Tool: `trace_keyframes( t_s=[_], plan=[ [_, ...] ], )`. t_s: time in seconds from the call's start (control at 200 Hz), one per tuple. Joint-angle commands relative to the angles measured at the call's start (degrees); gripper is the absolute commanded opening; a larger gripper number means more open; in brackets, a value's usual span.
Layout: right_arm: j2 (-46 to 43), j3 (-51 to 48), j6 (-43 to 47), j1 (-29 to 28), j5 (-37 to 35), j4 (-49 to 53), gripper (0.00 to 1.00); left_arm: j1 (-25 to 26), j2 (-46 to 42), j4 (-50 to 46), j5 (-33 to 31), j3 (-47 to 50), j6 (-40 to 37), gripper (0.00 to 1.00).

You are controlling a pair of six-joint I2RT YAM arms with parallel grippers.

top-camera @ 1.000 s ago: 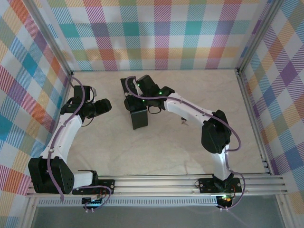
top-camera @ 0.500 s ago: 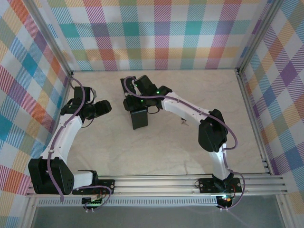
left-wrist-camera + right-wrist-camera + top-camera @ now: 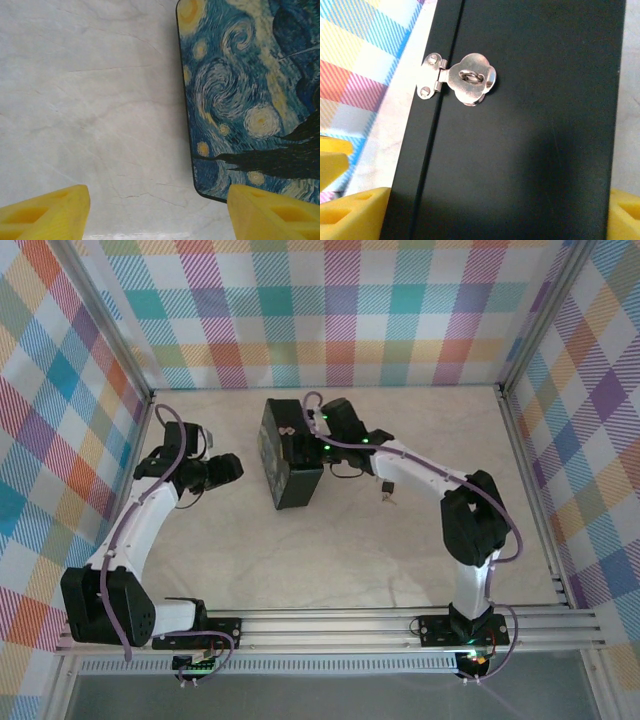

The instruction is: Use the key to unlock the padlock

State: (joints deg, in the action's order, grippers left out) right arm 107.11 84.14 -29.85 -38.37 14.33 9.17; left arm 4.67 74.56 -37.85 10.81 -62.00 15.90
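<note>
The dark box (image 3: 280, 465) stands on edge mid-table, its silver hasp (image 3: 470, 79) facing up with nothing hanging in its staple. My right gripper (image 3: 302, 448) straddles the box (image 3: 530, 150), a yellow finger (image 3: 355, 215) to each side, but it is still open. To the left, my left gripper (image 3: 232, 468) is open and holds nothing. It faces the box's starry painted lid (image 3: 240, 100), with bare table between its fingertips (image 3: 45, 212). A tiny dark padlock (image 3: 385, 488) lies on the table right of the box, a silvery bit beside it. I cannot make out the key.
Checked walls and aluminium rails (image 3: 330, 625) close in the marble table (image 3: 330, 550). Open floor lies in front of the box and to the far right. The right arm's elbow (image 3: 478, 525) stands over the table's right half.
The right gripper has turned and its jaws have narrowed a little around the box. The box now shows its hasp face and looks turned. The left arm has barely moved.
</note>
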Motion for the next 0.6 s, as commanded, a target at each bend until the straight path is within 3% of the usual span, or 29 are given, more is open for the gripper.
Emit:
trace_keyframes(
  t_s=[0.0, 0.155, 0.36, 0.595],
  plan=[
    [-0.63, -7.85, -8.41, 1.41, 9.85, -6.19, 0.86, 2.31, 2.83, 1.13, 2.07, -3.58, 1.82, 0.72],
    [-2.00, -14.22, -9.88, 3.36, 13.32, -12.62, 0.89, 6.17, 9.61, 2.92, -0.41, -8.64, 3.10, 0.72],
    [-0.46, -19.26, -16.19, 4.00, 16.25, -24.36, 0.89, 6.67, 15.70, 8.18, -4.74, -9.32, 7.20, 0.72],
    [1.26, -18.30, -16.91, 3.75, 16.22, -25.15, 0.90, 6.42, 19.61, 10.01, -8.18, -7.76, 6.42, 0.72]
  ],
)
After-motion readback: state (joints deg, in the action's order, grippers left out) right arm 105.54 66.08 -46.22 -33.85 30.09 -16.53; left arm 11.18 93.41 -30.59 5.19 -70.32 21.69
